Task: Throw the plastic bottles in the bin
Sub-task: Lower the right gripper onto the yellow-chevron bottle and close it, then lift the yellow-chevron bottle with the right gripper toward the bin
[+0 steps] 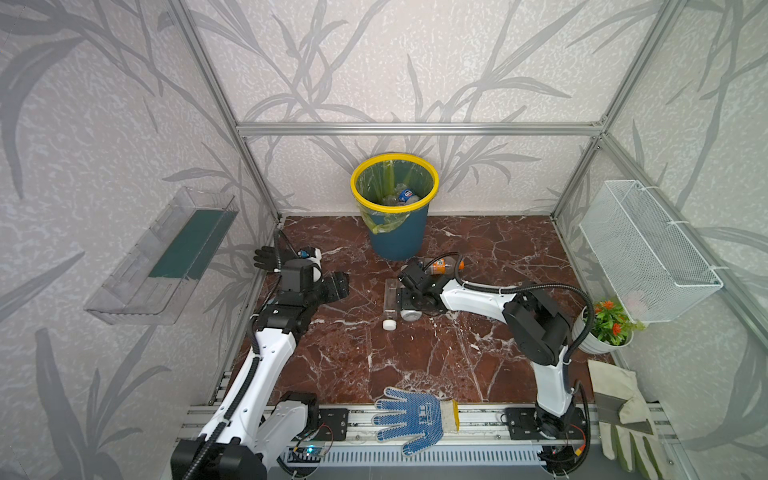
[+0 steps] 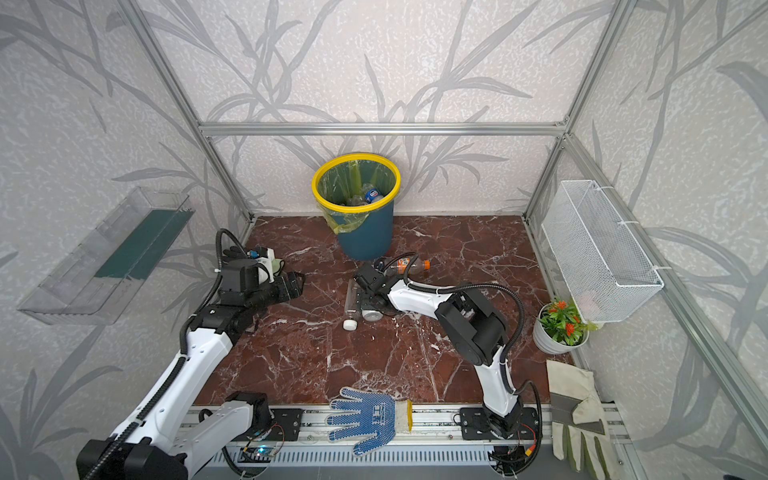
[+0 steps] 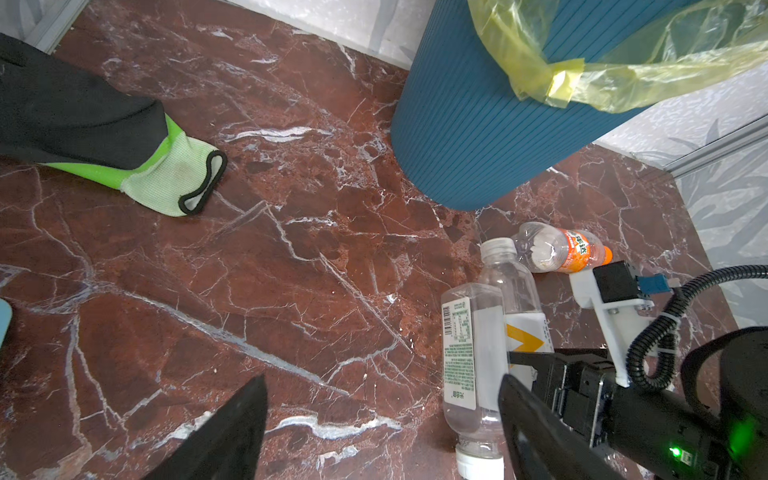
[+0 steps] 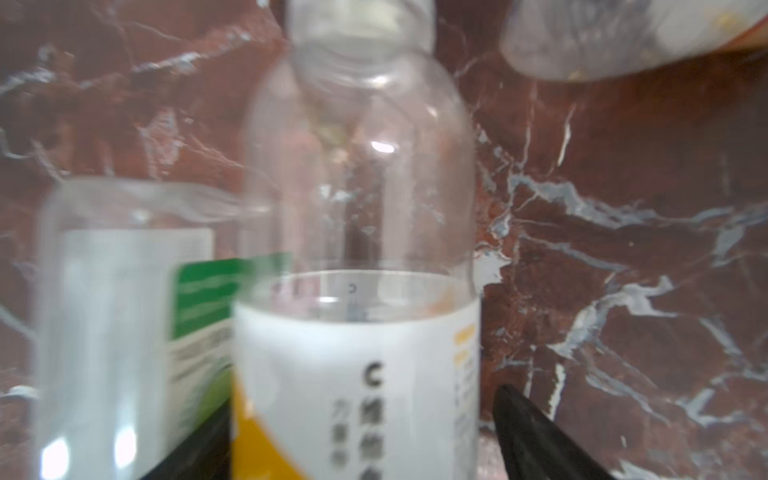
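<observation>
The bin (image 1: 428,172) (image 2: 390,174) (image 3: 465,137) stands at the back wall in both top views, with several plastic bottles (image 1: 401,197) inside. Three bottles lie on the floor before it. One has an orange label (image 1: 442,266) (image 3: 561,249). A clear one with a yellow-white label (image 4: 353,332) (image 3: 519,299) sits between the fingers of my right gripper (image 1: 409,297) (image 4: 361,440), open, a slim gap at one finger. Beside it lies a white-capped bottle (image 1: 390,307) (image 3: 469,353) (image 4: 116,311). My left gripper (image 1: 337,286) (image 3: 382,424) hovers open and empty to the left.
A black-and-green glove (image 1: 266,255) (image 3: 83,124) lies at the back left. A blue glove (image 1: 409,417) and a pale work glove (image 1: 619,415) lie at the front rail. A potted plant (image 1: 609,326), a wire basket (image 1: 648,249) and a clear wall tray (image 1: 166,257) line the sides.
</observation>
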Robot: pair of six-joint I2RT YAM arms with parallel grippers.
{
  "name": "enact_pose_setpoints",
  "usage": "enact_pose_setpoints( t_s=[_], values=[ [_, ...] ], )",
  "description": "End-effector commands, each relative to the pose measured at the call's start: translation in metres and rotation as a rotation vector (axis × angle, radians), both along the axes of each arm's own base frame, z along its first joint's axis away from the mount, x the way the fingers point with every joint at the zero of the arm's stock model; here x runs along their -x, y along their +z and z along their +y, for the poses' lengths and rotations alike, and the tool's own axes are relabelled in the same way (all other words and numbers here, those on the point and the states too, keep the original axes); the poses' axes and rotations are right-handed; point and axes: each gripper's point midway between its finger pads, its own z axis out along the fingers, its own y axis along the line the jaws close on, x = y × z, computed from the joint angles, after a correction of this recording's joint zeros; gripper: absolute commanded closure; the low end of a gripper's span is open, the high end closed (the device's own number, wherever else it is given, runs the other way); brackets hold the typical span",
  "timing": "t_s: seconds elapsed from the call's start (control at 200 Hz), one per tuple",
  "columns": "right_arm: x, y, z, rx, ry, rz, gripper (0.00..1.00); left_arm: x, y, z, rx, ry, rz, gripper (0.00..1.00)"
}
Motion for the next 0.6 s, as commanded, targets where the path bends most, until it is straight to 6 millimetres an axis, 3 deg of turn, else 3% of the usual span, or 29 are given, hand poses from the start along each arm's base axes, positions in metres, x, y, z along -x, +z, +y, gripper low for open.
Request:
enact_pose_setpoints(
  t_s=[0.0, 0.12, 0.355, 0.595],
  values=[
    [-0.010, -0.008, -0.009, 0.033, -0.032, 0.005, 0.13, -0.006, 0.013, -0.001, -0.003, -0.002, -0.025, 0.14],
    [-0.013, -0.013, -0.017, 0.058, -0.033, 0.007, 0.18, -0.007, 0.008, -0.004, 0.000, -0.004, -0.006, 0.14],
    [-0.018, -0.018, -0.028, 0.098, 0.009, 0.007, 0.36, -0.007, -0.003, -0.015, -0.051, -0.019, 0.030, 0.14],
    [-0.016, 0.015, -0.017, 0.067, 0.159, -0.058, 0.41, -0.014, -0.019, -0.030, -0.062, -0.028, 0.063, 0.14]
  ],
)
